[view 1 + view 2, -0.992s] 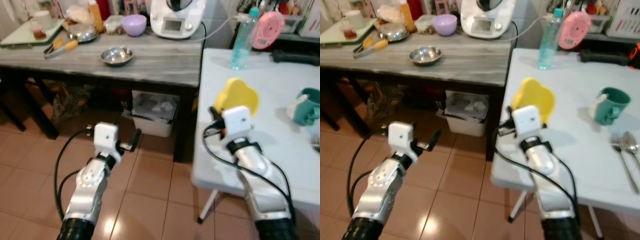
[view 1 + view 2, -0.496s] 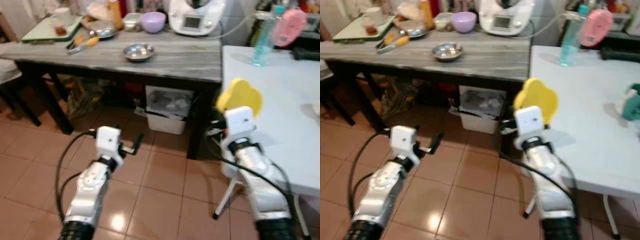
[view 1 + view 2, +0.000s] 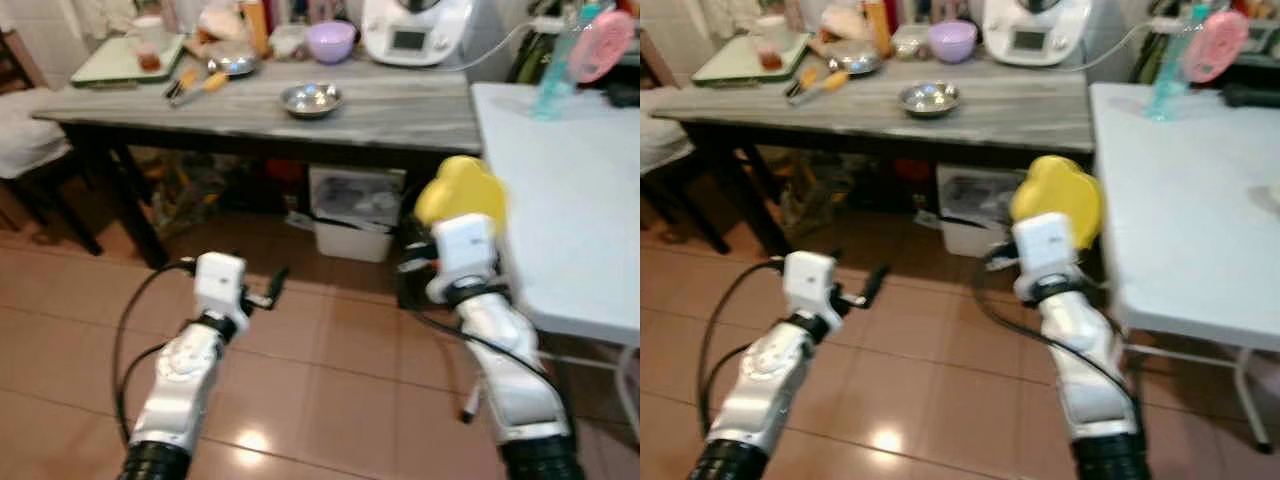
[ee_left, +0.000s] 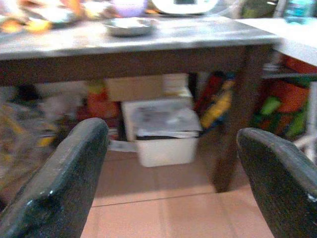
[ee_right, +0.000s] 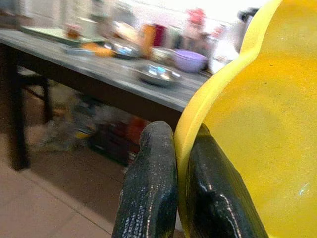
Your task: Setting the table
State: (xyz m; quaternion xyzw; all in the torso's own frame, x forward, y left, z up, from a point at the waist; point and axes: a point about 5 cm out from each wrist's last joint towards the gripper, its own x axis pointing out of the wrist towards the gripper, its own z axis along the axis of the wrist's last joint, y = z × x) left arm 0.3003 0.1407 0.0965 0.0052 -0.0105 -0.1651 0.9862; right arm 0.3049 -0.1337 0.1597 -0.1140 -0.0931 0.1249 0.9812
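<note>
— Where does the right gripper point(image 5: 171, 191) sit?
— Above the floor, just left of the near table's point(image 3: 570, 200) edge, with the plate point(image 3: 460, 193) pinched upright between its fingers, standing above and ahead of the wrist.

— And ahead of it?
— The long table point(image 3: 380, 105) runs across, well ahead. On it, ahead and left of the hand, lies the metal bowl point(image 3: 311, 98); behind that the bowl point(image 3: 331, 41) and the kitchen machine point(image 3: 415, 30). Under that table stands a bin point(image 3: 355, 212).

— And the left gripper point(image 4: 171, 173)?
— Well left of the right one, at about table height over the floor, fingers spread, the bin straight ahead of it.
</note>
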